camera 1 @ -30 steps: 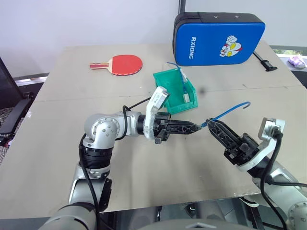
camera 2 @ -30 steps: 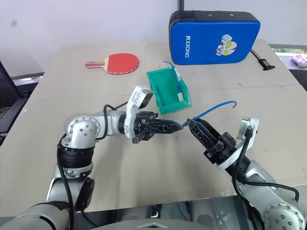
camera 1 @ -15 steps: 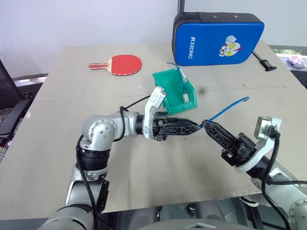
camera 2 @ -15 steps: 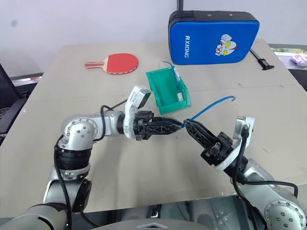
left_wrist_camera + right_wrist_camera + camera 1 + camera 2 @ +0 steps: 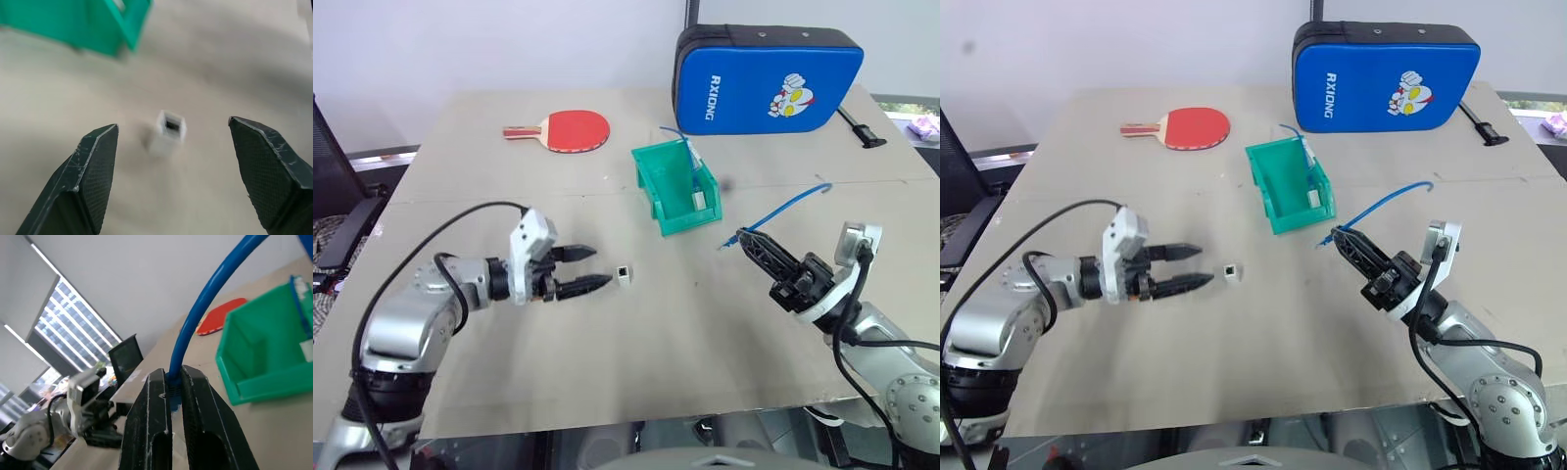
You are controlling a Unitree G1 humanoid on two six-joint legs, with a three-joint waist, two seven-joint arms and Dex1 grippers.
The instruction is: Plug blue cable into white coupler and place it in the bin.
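The white coupler (image 5: 623,274) lies on the table, its dark socket (image 5: 171,125) facing my left gripper. That gripper (image 5: 600,266) is open, its fingers (image 5: 93,166) spread on either side of the coupler and just short of it, holding nothing. To the right, my right gripper (image 5: 741,236) is shut on one end of the blue cable (image 5: 785,207), which arcs up and away to the right, clear of the table. The cable (image 5: 210,293) rises from between the shut fingertips. The green bin (image 5: 658,188) stands behind, tilted, with a white piece and blue wire inside.
A red paddle (image 5: 573,129) lies at the back left of the table. A big blue padded cushion (image 5: 769,78) stands at the back right. A black cable loops from my left arm over the table's left side.
My left gripper has opened and drawn back to the left, away from the right gripper. The white coupler now lies on the table. The right gripper still holds the blue cable.
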